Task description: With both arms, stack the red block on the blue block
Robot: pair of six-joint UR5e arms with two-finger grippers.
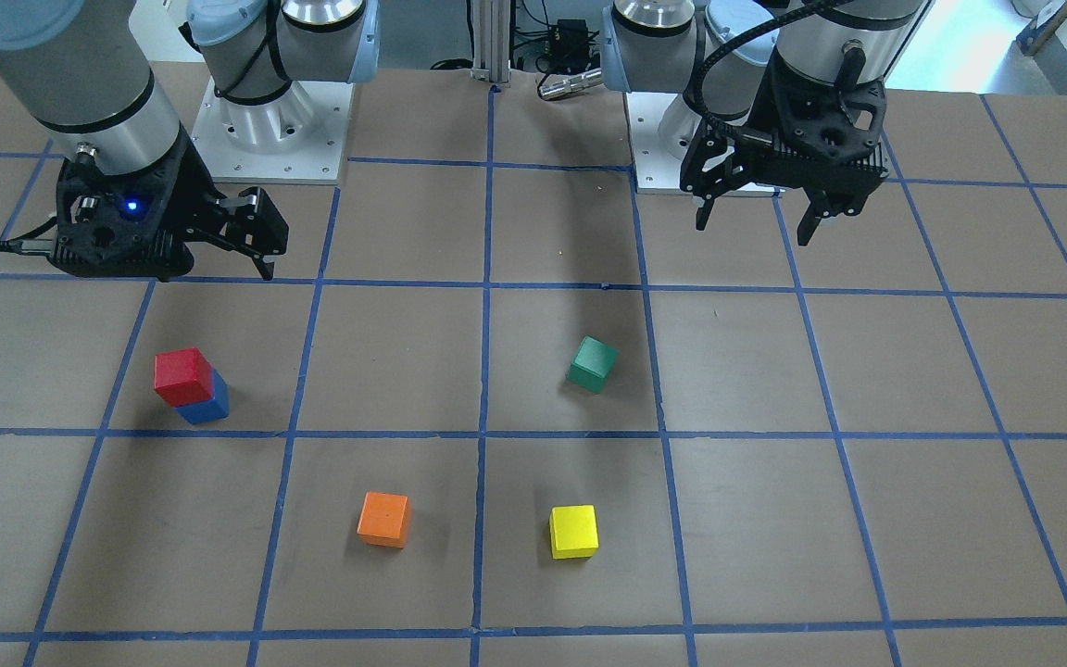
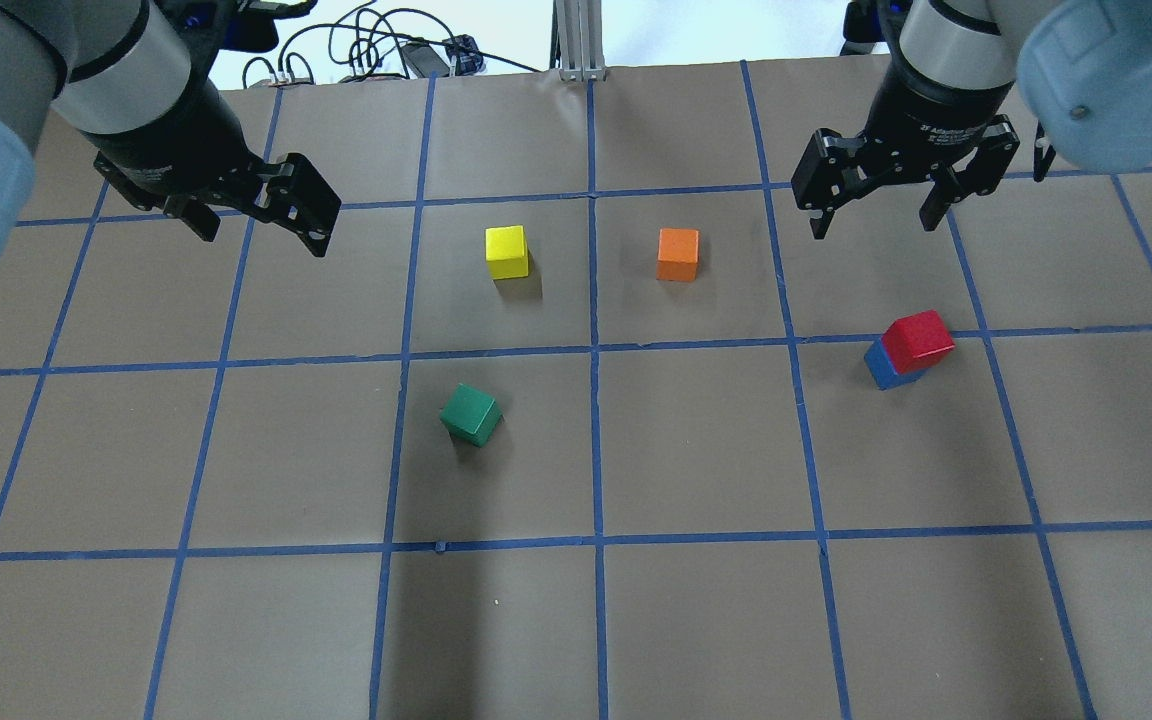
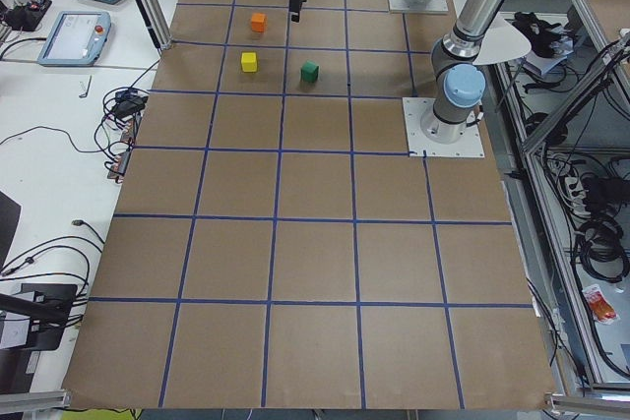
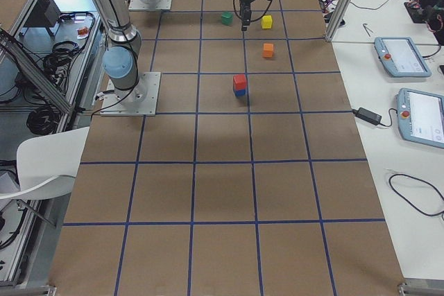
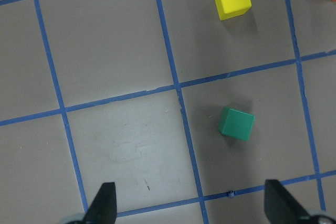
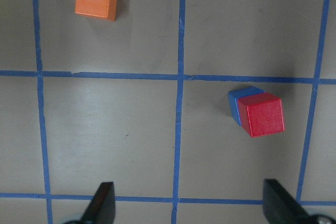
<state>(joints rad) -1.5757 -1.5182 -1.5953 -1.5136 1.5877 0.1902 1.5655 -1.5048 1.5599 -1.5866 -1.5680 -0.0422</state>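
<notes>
My left jaws are spread wide and hold nothing, and my right jaws are the same. Both hang above the counter (image 1: 756, 519), a flat brown papery sheet ruled into squares by blue tape. The red block (image 2: 919, 338) is a matte, sharp-edged cube. It sits on top of the blue block (image 2: 881, 368) in a square on my right side, near my right jaws but apart from them. The red cube covers most of the blue one. Only a strip of blue side and one corner show beneath it, so I cannot tell whether the two are squarely lined up. The green block (image 1: 592, 363) lies turned at an angle to the tape lines, nearer my left side. The orange block (image 1: 383, 518) and the yellow block (image 1: 573, 531) rest apart from each other further out from my base. All three are the same plain painted cube shape. In both wrist views only the dark tapered tips of my fingers (image 5: 106, 203) poke in at the bottom edge, the rest cut off. The left wrist view shows only a sliver of orange at its right border. My left arm (image 2: 106, 60) and right arm (image 2: 946, 50) are smooth silver tubes with pale blue caps, cropped by the overhead frame. From the left end of the counter I cannot make out the stack.
</notes>
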